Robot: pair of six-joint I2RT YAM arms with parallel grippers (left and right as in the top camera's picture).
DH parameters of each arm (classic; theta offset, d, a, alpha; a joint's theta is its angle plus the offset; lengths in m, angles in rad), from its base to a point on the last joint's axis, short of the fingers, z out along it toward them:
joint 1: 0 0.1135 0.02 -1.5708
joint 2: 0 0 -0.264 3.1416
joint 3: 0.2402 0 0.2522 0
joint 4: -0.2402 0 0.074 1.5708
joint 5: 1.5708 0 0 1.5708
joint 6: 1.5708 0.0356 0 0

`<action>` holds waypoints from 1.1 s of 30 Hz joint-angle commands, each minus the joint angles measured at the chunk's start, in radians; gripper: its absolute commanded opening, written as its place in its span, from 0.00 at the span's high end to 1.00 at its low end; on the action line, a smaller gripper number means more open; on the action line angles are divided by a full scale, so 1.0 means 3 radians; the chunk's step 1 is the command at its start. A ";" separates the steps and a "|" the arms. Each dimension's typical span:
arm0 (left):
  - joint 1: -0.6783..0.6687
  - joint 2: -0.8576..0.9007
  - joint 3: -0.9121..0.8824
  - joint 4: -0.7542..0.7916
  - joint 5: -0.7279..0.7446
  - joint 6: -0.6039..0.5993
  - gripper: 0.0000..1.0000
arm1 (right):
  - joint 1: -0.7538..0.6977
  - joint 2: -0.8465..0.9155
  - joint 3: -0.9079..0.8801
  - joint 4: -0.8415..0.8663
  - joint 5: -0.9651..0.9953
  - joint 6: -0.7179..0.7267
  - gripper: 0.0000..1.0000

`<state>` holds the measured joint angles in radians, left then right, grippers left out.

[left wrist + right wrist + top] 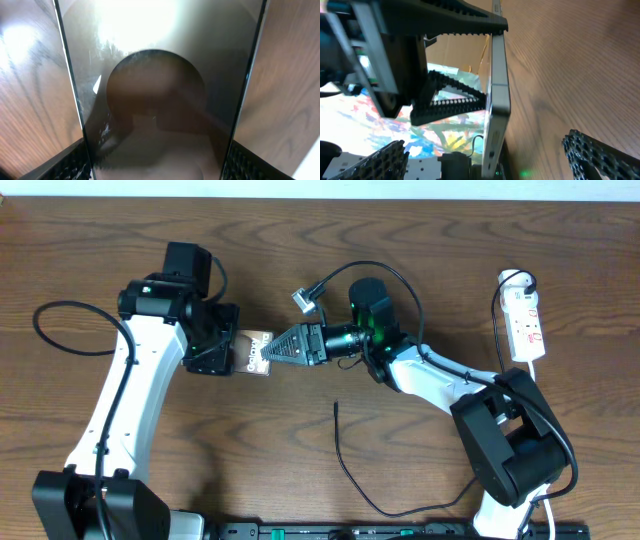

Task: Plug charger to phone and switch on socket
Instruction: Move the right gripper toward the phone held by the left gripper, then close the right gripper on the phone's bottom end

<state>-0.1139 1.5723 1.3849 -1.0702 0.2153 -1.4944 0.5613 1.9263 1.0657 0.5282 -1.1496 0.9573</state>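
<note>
Plugging is not yet happening: jaws of the left gripper (226, 352) are clamping the phone (255, 352), jaws of the right gripper (275, 353) are gaping empty around its end, the charger (338, 435) is lying ungrasped on the tabletop (250, 465), and the socket (527, 325) is waiting untouched.

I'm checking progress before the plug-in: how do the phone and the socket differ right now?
The phone is dark; the socket is white. The phone is clamped in the left gripper, face up; the socket lies on the table with no gripper near it. The phone is mid-table, at the open right gripper; the socket sits near the table's right edge. Shared: the tip of the charger lies apart from both.
</note>
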 commanded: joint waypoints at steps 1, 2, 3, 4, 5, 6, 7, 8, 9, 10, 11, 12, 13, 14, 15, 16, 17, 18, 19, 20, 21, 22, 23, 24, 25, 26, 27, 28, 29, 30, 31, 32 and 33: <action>-0.0083 -0.0072 0.0022 0.0043 0.0093 -0.0224 0.93 | 0.0056 0.0045 0.0036 0.0010 0.0144 0.0136 0.01; -0.0106 -0.0072 0.0020 0.0050 0.0093 -0.0270 0.93 | 0.0062 0.0045 0.0036 0.0010 0.0182 0.0191 0.01; -0.0123 -0.0072 0.0022 0.0051 0.0093 -0.0305 0.93 | 0.0069 0.0045 0.0036 0.0010 0.0217 0.0244 0.02; -0.0145 -0.0072 0.0020 0.0053 0.0092 -0.0340 0.93 | 0.0075 0.0045 0.0036 0.0010 0.0258 0.0318 0.02; -0.0165 -0.0072 0.0020 0.0065 0.0092 -0.0350 0.93 | 0.0079 0.0045 0.0036 0.0010 0.0292 0.0384 0.03; -0.0175 -0.0072 0.0020 0.0072 0.0092 -0.0354 0.93 | 0.0084 0.0045 0.0036 0.0010 0.0324 0.0430 0.04; -0.0201 -0.0072 0.0020 0.0078 0.0092 -0.0375 0.93 | 0.0092 0.0045 0.0036 0.0010 0.0362 0.0500 0.07; -0.0210 -0.0072 0.0020 0.0079 0.0092 -0.0399 0.93 | 0.0098 0.0045 0.0036 0.0010 0.0395 0.0556 0.08; -0.0221 -0.0072 0.0020 0.0080 0.0092 -0.0412 0.93 | 0.0104 0.0045 0.0036 0.0010 0.0425 0.0589 0.10; -0.0226 -0.0072 0.0022 0.0084 0.0093 -0.0430 0.93 | 0.0107 0.0045 0.0036 0.0010 0.0437 0.0610 0.09; -0.0230 -0.0072 0.0020 0.0084 0.0093 -0.0441 0.93 | 0.0114 0.0045 0.0036 0.0010 0.0463 0.0637 0.09; -0.0230 -0.0072 0.0022 0.0084 0.0094 -0.0451 0.93 | 0.0120 0.0045 0.0036 0.0010 0.0477 0.0636 0.09; -0.0230 -0.0072 0.0020 0.0084 0.0097 -0.0451 0.93 | 0.0126 0.0045 0.0036 0.0010 0.0488 0.0636 0.09; -0.0230 -0.0072 0.0020 0.0083 0.0097 -0.0467 0.93 | 0.0135 0.0045 0.0036 0.0010 0.0504 0.0635 0.09; -0.0230 -0.0072 0.0022 0.0083 0.0106 -0.0474 0.93 | 0.0141 0.0045 0.0036 0.0010 0.0515 0.0635 0.09; -0.0230 -0.0072 0.0022 0.0084 0.0131 -0.0478 0.93 | 0.0150 0.0045 0.0036 0.0010 0.0526 0.0635 0.09; -0.0230 -0.0072 0.0022 0.0084 0.0156 -0.0492 0.93 | 0.0159 0.0045 0.0036 0.0010 0.0551 0.0633 0.09; -0.0231 -0.0072 0.0022 0.0084 0.0172 -0.0500 0.94 | 0.0167 0.0045 0.0036 0.0010 0.0575 0.0614 0.07; -0.0231 -0.0072 0.0022 0.0084 0.0183 -0.0498 0.93 | 0.0179 0.0045 0.0036 0.0010 0.0601 0.0552 0.07; -0.0238 -0.0072 0.0022 0.0083 0.0181 -0.0498 0.93 | 0.0189 0.0045 0.0036 0.0009 0.0626 0.0479 0.07; -0.0247 -0.0072 0.0020 0.0084 0.0181 -0.0498 0.93 | 0.0201 0.0045 0.0036 0.0009 0.0651 0.0420 0.07; -0.0254 -0.0072 0.0022 0.0084 0.0182 -0.0500 0.93 | 0.0211 0.0045 0.0036 0.0009 0.0665 0.0407 0.07; -0.0270 -0.0072 0.0020 0.0085 0.0181 -0.0500 0.93 | 0.0223 0.0045 0.0036 0.0009 0.0674 0.0408 0.08; -0.0285 -0.0072 0.0020 0.0085 0.0179 -0.0501 0.93 | 0.0231 0.0045 0.0036 0.0009 0.0682 0.0408 0.08; -0.0301 -0.0071 0.0020 0.0085 0.0178 -0.0501 0.93 | 0.0239 0.0045 0.0036 0.0009 0.0684 0.0407 0.09; -0.0313 -0.0071 0.0020 0.0085 0.0174 -0.0501 0.93 | 0.0245 0.0045 0.0036 0.0009 0.0684 0.0408 0.11; -0.0318 -0.0070 0.0020 0.0085 0.0153 -0.0501 0.92 | 0.0248 0.0045 0.0036 0.0009 0.0684 0.0408 0.13; -0.0318 -0.0070 0.0020 0.0085 0.0126 -0.0501 0.93 | 0.0249 0.0045 0.0036 0.0009 0.0683 0.0408 0.16; -0.0318 -0.0070 0.0022 0.0085 0.0100 -0.0501 0.93 | 0.0249 0.0045 0.0036 0.0009 0.0682 0.0408 0.20; -0.0318 -0.0070 0.0022 0.0085 0.0090 -0.0501 0.93 | 0.0249 0.0045 0.0036 0.0009 0.0682 0.0408 0.25; -0.0318 -0.0070 0.0020 0.0086 0.0092 -0.0502 0.92 | 0.0249 0.0045 0.0036 0.0009 0.0682 0.0408 0.28; -0.0318 -0.0070 0.0022 0.0085 0.0092 -0.0511 0.92 | 0.0249 0.0045 0.0036 0.0009 0.0682 0.0408 0.34; -0.0318 -0.0070 0.0020 0.0085 0.0093 -0.0511 0.93 | 0.0249 0.0045 0.0036 0.0009 0.0682 0.0408 0.38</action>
<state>-0.2047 1.5723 1.3849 -1.0439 0.2493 -1.6314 0.6270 1.9263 1.0657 0.5282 -0.9489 1.0916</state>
